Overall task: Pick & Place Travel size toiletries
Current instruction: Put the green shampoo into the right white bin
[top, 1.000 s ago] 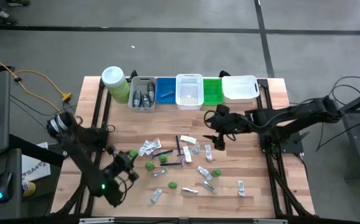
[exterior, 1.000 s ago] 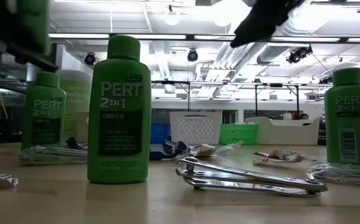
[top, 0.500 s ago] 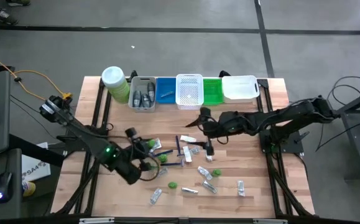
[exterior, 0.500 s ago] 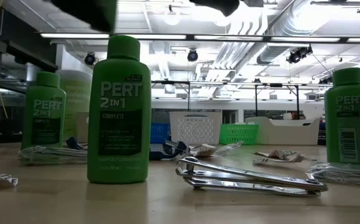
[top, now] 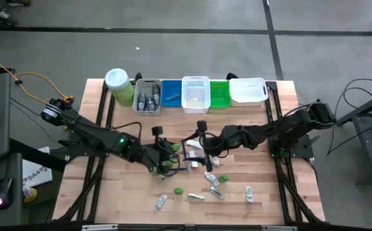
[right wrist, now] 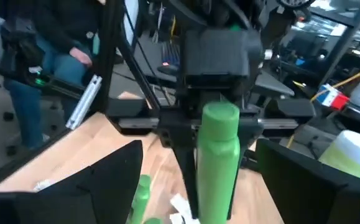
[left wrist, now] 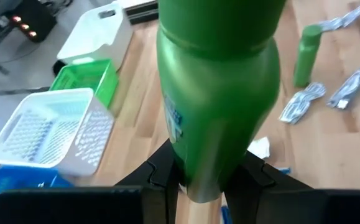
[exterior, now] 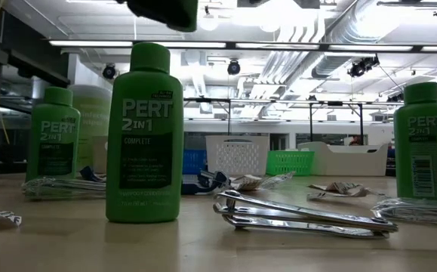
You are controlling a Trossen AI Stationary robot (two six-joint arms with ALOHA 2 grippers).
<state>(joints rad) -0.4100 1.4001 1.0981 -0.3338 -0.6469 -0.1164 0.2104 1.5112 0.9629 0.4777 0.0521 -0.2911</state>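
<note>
**Currently: left gripper carrying a green bottle above mid-table**

Currently a small green bottle (left wrist: 220,93) is being pinched between the fingers of the left gripper (top: 163,149), raised off the wooden table (top: 269,192) over the scattered toiletries near the centre. In the left wrist view the bottle is filling the space between both dark fingers, which are pressing on its sides.

Facing it, the right gripper (top: 202,136) is hovering just beside, over the pile; its fingers are spread.

Other green bottles (exterior: 143,136) are standing upright on the table, with foil sachets (top: 160,203) and a metal nail clipper (exterior: 301,215) lying nearby.

Along the far edge, a white basket (top: 196,94), a green bin (top: 219,94) and a pale-green jar (top: 118,85) are standing in a row.
</note>
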